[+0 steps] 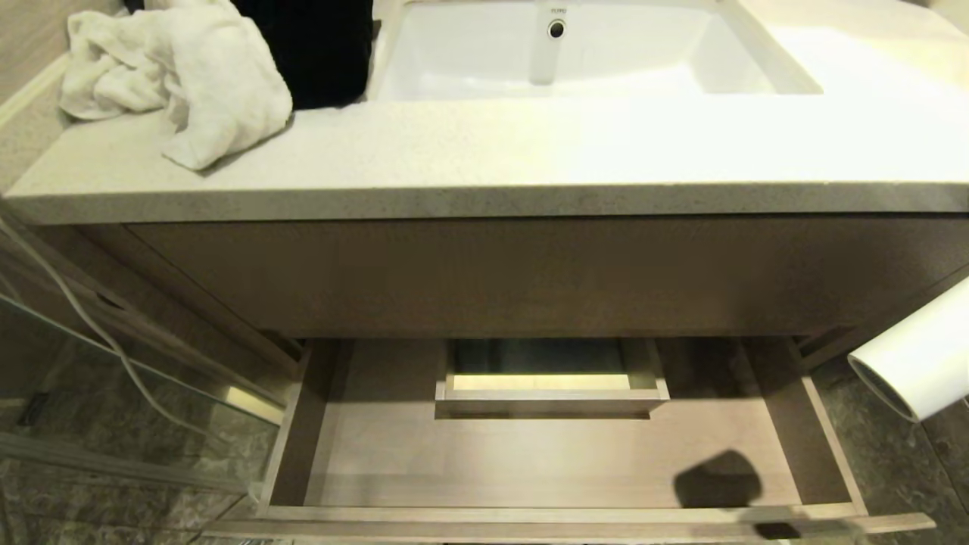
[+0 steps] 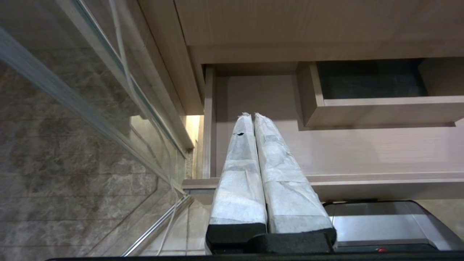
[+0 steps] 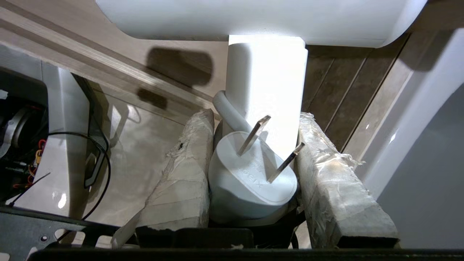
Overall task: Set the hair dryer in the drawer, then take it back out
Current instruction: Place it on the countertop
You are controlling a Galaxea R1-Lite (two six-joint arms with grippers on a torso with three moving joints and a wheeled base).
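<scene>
The drawer (image 1: 492, 462) stands pulled out under the vanity, holding nothing but its boxed cut-out (image 1: 551, 393) at the back. The white hair dryer (image 1: 916, 363) shows only its barrel at the right edge of the head view, out beyond the drawer's right side. In the right wrist view my right gripper (image 3: 255, 116) is shut on the hair dryer's handle (image 3: 266, 83), with the plug (image 3: 250, 177) wedged between the fingers. My left gripper (image 2: 252, 116) is shut and holds nothing; it hangs by the drawer's (image 2: 362, 152) left front corner.
A white towel (image 1: 182, 83) lies at the left on the countertop (image 1: 484, 151), with the sink (image 1: 553, 53) behind. A glass panel (image 1: 113, 393) and a thin white cord (image 1: 76, 310) stand left of the drawer. My base (image 2: 380, 224) sits just before the drawer front.
</scene>
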